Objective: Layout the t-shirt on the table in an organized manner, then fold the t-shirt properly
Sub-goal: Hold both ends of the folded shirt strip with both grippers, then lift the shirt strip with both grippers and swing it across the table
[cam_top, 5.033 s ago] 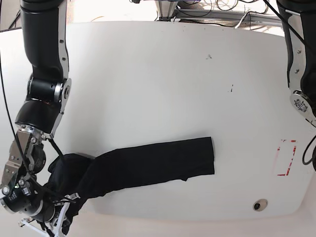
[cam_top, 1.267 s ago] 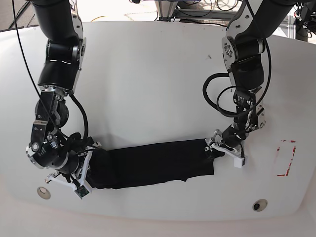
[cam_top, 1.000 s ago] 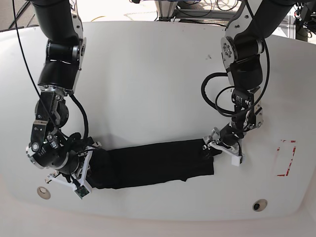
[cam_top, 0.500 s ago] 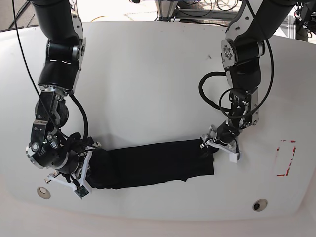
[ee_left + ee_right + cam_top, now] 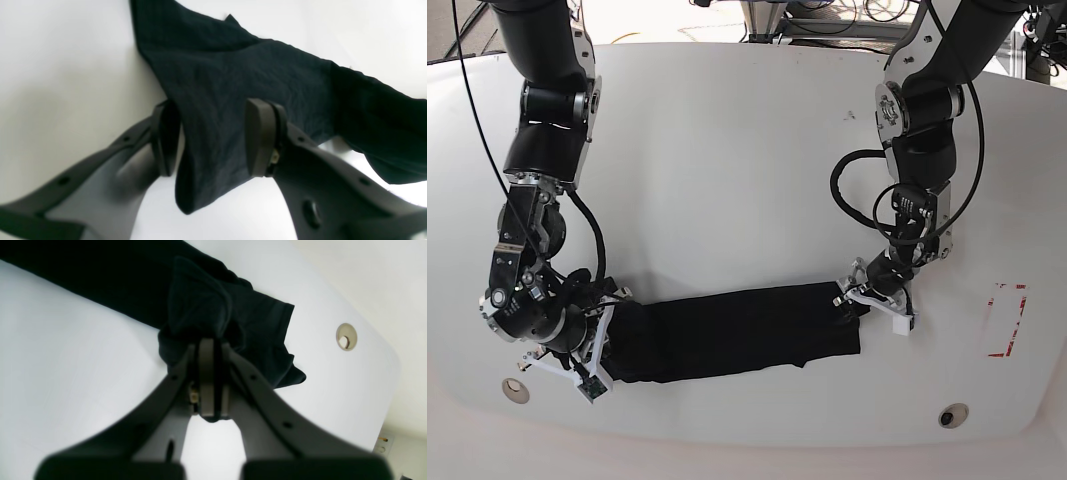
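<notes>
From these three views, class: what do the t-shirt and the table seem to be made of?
The t-shirt: soft black knit fabric, matte; a fine weave texture shows and it drapes and bunches in folds. The table: a hard, smooth, glossy white surface, probably laminate or plastic; it shows soft reflections and shadows.

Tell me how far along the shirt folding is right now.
Done: the t-shirt lies as a long narrow band on the table. In hand: the right tool is shut on one end, and the left tool straddles the other end, jaws apart. Left: spreading it flat, then folding.
</notes>
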### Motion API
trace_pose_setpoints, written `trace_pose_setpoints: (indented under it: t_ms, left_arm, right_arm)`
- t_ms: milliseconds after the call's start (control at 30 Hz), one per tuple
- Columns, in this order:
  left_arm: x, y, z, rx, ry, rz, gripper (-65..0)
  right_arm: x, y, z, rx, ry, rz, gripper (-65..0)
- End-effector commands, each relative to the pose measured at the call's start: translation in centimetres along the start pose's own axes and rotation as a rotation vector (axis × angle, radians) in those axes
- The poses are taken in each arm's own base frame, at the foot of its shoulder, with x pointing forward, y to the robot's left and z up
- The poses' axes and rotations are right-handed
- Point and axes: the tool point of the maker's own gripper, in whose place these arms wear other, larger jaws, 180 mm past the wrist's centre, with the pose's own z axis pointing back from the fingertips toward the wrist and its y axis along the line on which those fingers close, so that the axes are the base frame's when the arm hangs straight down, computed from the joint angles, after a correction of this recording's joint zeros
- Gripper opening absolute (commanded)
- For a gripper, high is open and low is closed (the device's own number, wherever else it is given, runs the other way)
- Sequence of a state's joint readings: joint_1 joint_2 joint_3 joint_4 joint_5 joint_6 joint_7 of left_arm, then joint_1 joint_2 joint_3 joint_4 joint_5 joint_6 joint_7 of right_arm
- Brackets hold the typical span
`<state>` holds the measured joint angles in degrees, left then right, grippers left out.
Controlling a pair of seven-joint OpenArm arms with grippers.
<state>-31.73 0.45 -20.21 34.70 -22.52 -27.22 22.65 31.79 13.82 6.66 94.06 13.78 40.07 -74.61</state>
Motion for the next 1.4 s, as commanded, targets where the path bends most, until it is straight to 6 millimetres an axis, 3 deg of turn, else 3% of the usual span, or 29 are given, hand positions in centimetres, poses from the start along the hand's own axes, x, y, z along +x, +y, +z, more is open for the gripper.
trace_pose_setpoints:
  t_ms: [0,100,300,500,733,933,1233,1367]
  left_arm:
    - [2.5,-1.3,-0.1,-0.035,-0.058,-0.018,-37.6]
    - [2.5,-1.3,-0.2,-0.036,-0.059,-0.018,-41.5]
    - [3.1,-1.4,-0.2,-0.037,-0.094,-0.019,-60.0]
    - [3.1,-1.6,-0.2,-0.042,-0.098,-0.017,-64.9]
    - [4.3,-2.7,1.0,-0.077,-0.116,-0.090,-65.0]
    - [7.6,-4.1,3.4,-0.080,-0.163,-0.210,-65.0]
    - [14.1,-3.9,8.3,-0.017,-0.273,-0.319,-64.9]
    - [16.4,-4.3,10.1,0.004,-0.312,-0.381,-64.9]
  right_arm:
    - [1.8,-1.2,1.0,-0.034,-0.056,0.011,-65.0]
    - [1.8,-1.2,1.0,-0.034,-0.056,0.011,-65.0]
    - [1.8,-1.2,1.0,-0.034,-0.056,0.011,-65.0]
    - [1.8,-1.2,1.0,-0.034,-0.056,0.011,-65.0]
    - [1.8,-1.3,1.0,-0.035,-0.056,0.012,-65.0]
    - [1.8,-2.6,1.7,-0.067,-0.051,0.022,-65.0]
    - [5.7,-4.7,4.3,-0.143,-0.145,0.057,-65.0]
    - [6.2,-6.1,5.2,-0.176,-0.149,0.066,-65.0]
